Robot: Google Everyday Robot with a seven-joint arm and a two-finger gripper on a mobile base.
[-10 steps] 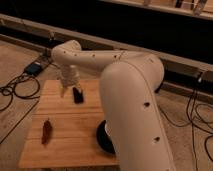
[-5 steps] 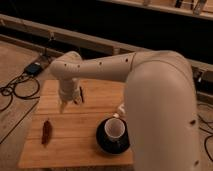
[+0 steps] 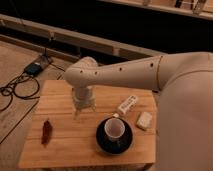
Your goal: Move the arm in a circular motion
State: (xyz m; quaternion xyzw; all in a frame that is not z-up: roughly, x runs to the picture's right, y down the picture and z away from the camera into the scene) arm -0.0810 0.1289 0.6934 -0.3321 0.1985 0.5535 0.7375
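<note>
- Off-white and glossy, the arm [image 3: 125, 75] reaches in from the right edge of the view, out over the wooden table [image 3: 65, 150], and bends down at a rounded elbow to the gripper [image 3: 83, 108].
- The gripper hangs well above the table's left-centre, pointing down. It is partly open, and nothing shows in its grasp.
- Just beside the gripper, toward the viewer and to the right, a white cup [image 3: 114, 128] stands on a dark saucer [image 3: 101, 142].
- Further right of the gripper lie a white packet [image 3: 127, 105] and a pale block [image 3: 144, 120].
- To the gripper's left and nearer the viewer lies a reddish-brown item [image 3: 46, 132], well apart from it.
- Cables [image 3: 15, 91] trail on the floor, beyond the table, to the left of the gripper.
- A second ago the gripper sat nearer the table's far-left part. It has since swept toward the middle and closer to the cup.
- The thick upper segment has swung off to the right, uncovering the cup and saucer.
- That curved path fits the circular sweep, apparently mid-loop. The risk is clipping the cup if the arc dips lower.
</note>
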